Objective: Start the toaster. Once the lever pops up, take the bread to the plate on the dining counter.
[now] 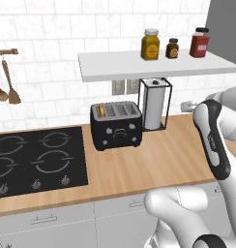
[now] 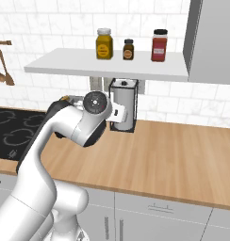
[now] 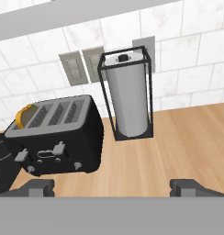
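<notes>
Bread [image 1: 101,111] sat in the leftmost slot of the toaster [image 1: 116,126], its orange crust just showing above the top edge; we saw the same in the hand view, where the slice [image 3: 25,114] peeked out of the slot at the toaster's [image 3: 54,142] far left end. We found the black toaster standing on the wooden counter [image 1: 154,164], just right of the black cooktop [image 1: 37,162] and just left of a paper towel roll in a dark wire holder [image 1: 155,103]. Above them ran a white shelf [image 1: 154,65] carrying three jars [image 1: 150,44]. Wooden spoons [image 1: 6,87] hung on the tiled wall to the left. Our claw [image 3: 113,186] was released, its two dark fingertips [image 3: 38,186] spread wide at the bottom of the hand view, grasping nothing, well apart from the toaster and looking towards it and the towel holder [image 3: 127,98].
</notes>
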Tool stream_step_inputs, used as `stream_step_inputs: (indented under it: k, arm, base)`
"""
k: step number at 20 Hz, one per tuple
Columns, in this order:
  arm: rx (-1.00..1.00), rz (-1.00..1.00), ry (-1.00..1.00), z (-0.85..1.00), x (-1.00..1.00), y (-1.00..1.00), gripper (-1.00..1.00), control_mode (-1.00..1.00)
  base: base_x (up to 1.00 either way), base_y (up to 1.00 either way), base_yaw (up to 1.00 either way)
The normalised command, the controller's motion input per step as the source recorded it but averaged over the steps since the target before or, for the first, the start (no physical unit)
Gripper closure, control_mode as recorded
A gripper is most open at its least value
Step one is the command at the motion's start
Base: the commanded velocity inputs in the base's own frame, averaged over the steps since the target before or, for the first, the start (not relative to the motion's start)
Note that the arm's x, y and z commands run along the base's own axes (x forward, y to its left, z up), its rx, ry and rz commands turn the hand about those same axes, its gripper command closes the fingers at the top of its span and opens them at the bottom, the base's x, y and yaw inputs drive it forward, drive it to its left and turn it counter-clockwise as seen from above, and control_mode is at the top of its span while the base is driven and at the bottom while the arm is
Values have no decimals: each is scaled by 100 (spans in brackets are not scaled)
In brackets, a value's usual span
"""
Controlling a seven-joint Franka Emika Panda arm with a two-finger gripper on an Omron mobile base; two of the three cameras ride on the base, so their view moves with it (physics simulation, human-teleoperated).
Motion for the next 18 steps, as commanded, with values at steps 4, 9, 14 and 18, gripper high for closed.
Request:
stream_step_inputs:
  k: [4,9,14,18]
  arm:
    - [0,0,0,0,0,0,-100,-100]
    - [0,0,0,0,0,0,-100,-100]
    - [0,0,0,0,0,0,-100,-100]
    - [0,0,0,0,0,0,-100,-100]
  base:
    - [0,0,0]
    - [0,0,0]
    - [0,0,0]
    - [0,0,0]
